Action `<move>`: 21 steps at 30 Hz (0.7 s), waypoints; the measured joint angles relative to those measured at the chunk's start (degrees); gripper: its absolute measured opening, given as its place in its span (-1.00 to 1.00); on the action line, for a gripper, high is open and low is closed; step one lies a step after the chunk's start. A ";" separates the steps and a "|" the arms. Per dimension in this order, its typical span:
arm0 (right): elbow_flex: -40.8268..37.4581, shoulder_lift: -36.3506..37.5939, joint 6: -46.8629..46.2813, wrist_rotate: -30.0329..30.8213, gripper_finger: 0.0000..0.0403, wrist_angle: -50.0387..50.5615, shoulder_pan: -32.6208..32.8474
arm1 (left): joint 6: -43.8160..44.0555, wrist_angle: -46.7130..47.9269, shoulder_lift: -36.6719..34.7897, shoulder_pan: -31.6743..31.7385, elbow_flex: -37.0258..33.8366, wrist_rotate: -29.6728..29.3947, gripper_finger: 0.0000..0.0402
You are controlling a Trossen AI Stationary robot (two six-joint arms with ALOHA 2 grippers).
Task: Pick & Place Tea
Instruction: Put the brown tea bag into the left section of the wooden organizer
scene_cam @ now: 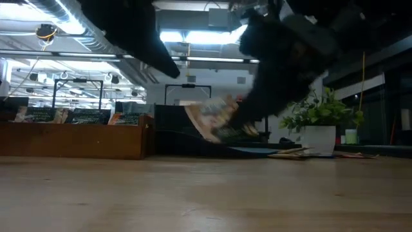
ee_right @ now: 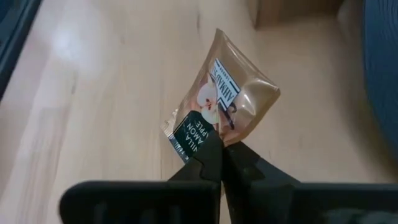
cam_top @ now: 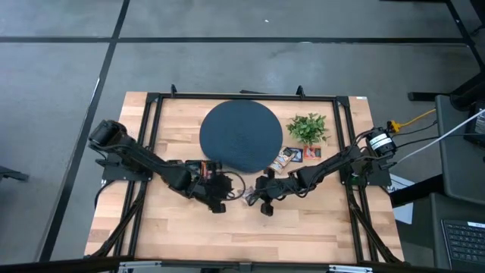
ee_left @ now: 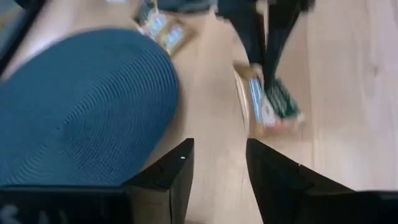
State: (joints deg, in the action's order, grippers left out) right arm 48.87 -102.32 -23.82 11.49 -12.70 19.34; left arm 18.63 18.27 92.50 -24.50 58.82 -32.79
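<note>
From above, both arms met mid-table below the dark disc (cam_top: 241, 136). The left gripper (ee_left: 219, 167) stood apart, empty. The right gripper (ee_right: 219, 163) pinched a pale tea sachet (ee_right: 224, 99) (lifted off the wood).

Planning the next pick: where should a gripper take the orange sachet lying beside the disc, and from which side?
Judging by its flat pose, grip the orange sachet across one free edge, coming straight down; the plant and neighbouring blue sachet crowd it.

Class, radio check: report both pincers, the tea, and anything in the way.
Left pincer open, empty, beside the round mat. Right pincer shut on a tea sachet, lifted off the table. Nothing in the way.
</note>
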 joint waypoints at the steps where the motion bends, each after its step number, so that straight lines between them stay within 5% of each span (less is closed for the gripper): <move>1: 1.07 0.00 1.82 0.03 -0.97 0.65 -0.14 | 0.53 -1.31 -1.16 -0.40 -1.11 -0.88 -0.29; 9: 9.75 0.05 9.20 3.49 -0.98 13.59 -0.86 | 4.81 -24.12 -12.14 -2.64 -19.09 -0.84 -0.29; 15: 13.93 0.11 13.31 8.52 -0.97 17.31 -1.05 | 11.49 -28.29 -19.16 2.65 -24.17 8.67 -0.29; 21: 15.60 0.11 15.55 9.92 -0.97 17.05 -1.08 | 16.06 -29.62 -17.88 9.52 -24.38 20.55 -0.29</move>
State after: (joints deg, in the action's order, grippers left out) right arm 64.47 -102.21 -8.27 21.41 4.36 18.26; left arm 34.70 -11.35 74.62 -14.98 34.44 -12.24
